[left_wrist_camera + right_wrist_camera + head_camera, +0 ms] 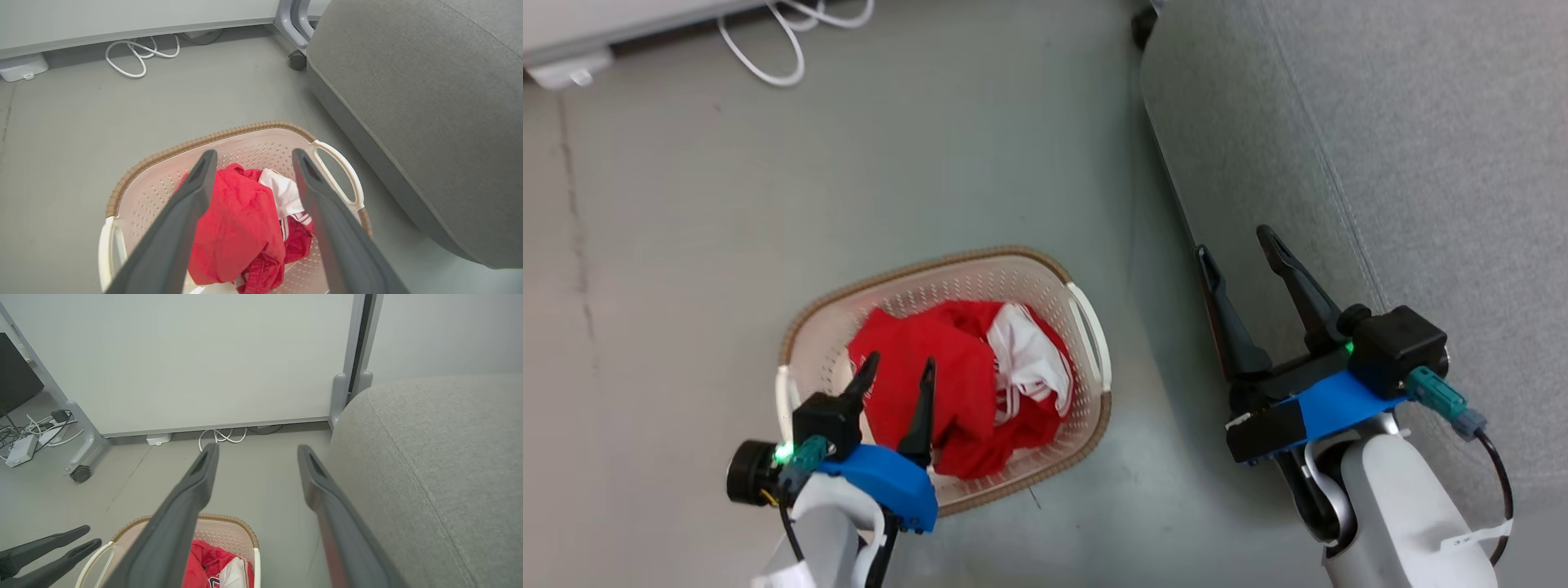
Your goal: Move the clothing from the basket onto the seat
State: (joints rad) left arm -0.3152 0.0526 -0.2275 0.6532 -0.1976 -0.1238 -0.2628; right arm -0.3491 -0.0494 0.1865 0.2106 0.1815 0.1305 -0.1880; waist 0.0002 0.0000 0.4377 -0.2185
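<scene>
Head camera looks steeply down on basket [980, 282] and seat [1421, 122]. Left wrist camera: close, basket between and beyond its jaws. Right wrist camera: farther off, facing the wall panel [204, 355]; basket low beneath its jaws, seat right of them.

You have two matching arms, the left gripper [900, 360] nearer the basket [849, 298] and the right gripper [1233, 242] farther from it, each with two long dark tapered fingers [1298, 282], a black block [1396, 347], a green light [1349, 349], a bright blue mount [1331, 404], a teal plug [1436, 394], a black cable [1499, 482] and a pale grey forearm [1396, 506].

grey floor [931, 147], white cable [776, 82], pale panel [204, 355]
</scene>
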